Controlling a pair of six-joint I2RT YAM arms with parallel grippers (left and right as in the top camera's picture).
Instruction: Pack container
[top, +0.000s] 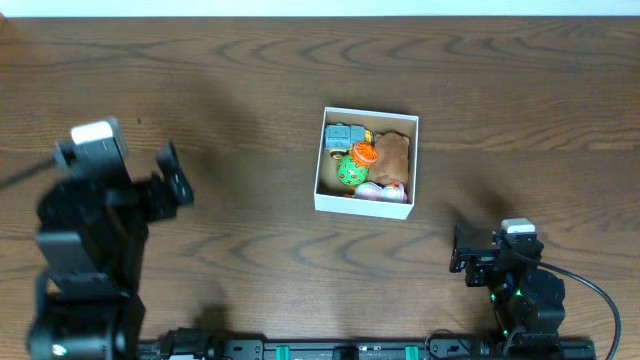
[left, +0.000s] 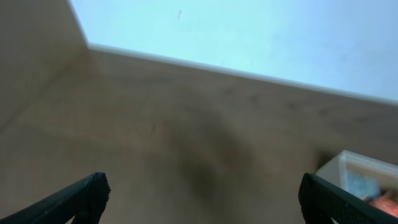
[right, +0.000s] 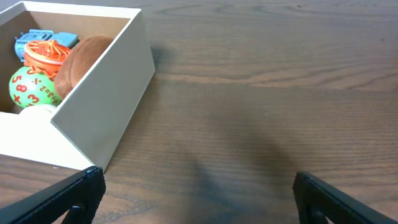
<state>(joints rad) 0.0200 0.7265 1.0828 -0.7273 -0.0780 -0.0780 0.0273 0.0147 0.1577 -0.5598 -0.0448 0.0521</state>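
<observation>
The container (top: 364, 204) is a small white-walled open box at the table's middle. It holds several toys: a blue-grey block (top: 341, 133), an orange toy (top: 363, 152), a green numbered ball (top: 351, 170), a brown piece (top: 392, 152) and a pale pink one (top: 377, 190). It also shows in the right wrist view (right: 102, 106) and at the right edge of the left wrist view (left: 351, 167). My left gripper (top: 175, 175) is open and empty, raised well left of the box; its view (left: 199, 196) is blurred. My right gripper (top: 466, 255) is open and empty, low near the front right.
The brown wood table (top: 240, 80) runs to a pale far edge (top: 320, 8). The arm bases stand along the front edge.
</observation>
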